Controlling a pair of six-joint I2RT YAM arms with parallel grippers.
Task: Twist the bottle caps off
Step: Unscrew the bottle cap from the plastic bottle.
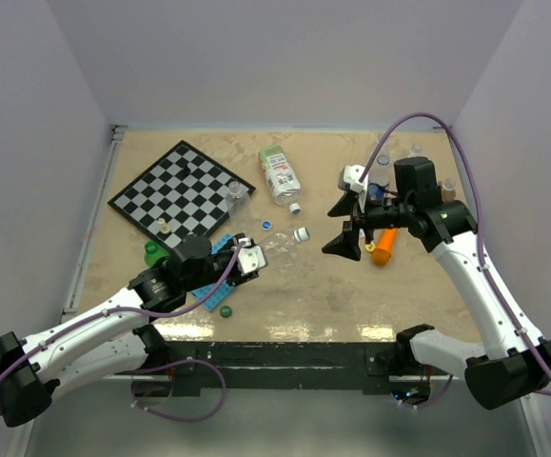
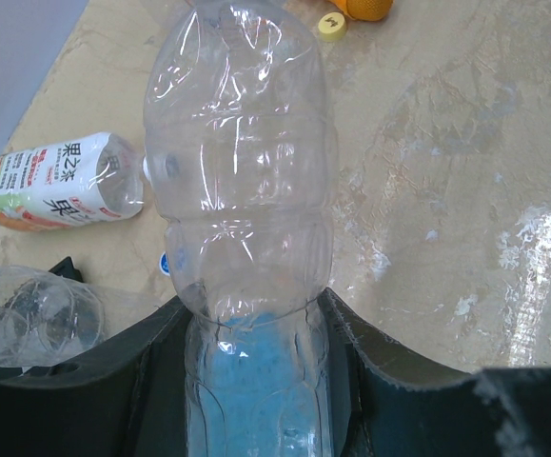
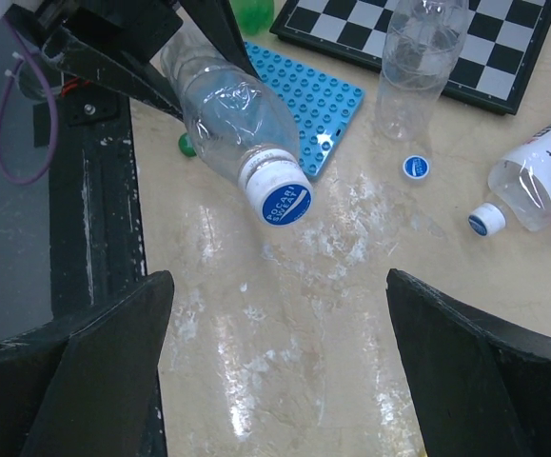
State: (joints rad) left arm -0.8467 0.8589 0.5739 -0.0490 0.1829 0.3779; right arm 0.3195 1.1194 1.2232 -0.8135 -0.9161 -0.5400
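Blue-topped cap (image 3: 285, 195) screwed on the neck of a clear bottle (image 3: 223, 100), facing the right gripper (image 3: 277, 281), just ahead of its fingertips and apart from them. Right gripper spread wide, nothing between its fingers (image 3: 85, 371).

Bottle tilted and pinched around its lower body by the left gripper (image 2: 251, 319), dark fingers (image 2: 147, 367) pressed against both sides. Rest of the body and the neck reaching out well beyond those fingertips.

Ahead of the right gripper and off to the right in its wrist view, a loose blue cap (image 3: 415, 168) flat on the table (image 3: 332, 371). Farther right, a labelled bottle (image 3: 541, 176) on its side with a second cap (image 3: 485, 219) on its neck. Beyond the loose cap, an upright clear bottle (image 3: 423, 57) just beside the edge of the chessboard (image 3: 351, 21).

Beneath the held bottle and the left gripper, a blue studded plate (image 3: 313, 114). Green cap (image 3: 187, 145) near that plate's edge, on the left gripper's side. Green bottle (image 3: 251, 11) beyond the plate, mostly out of frame.

Far past the left gripper's fingertips, at the top edge of its view, a small yellow round piece (image 2: 331, 24) just beside an orange toy (image 2: 365, 8). Seen from the top camera, the same toy close behind the right gripper, apart from its fingers.
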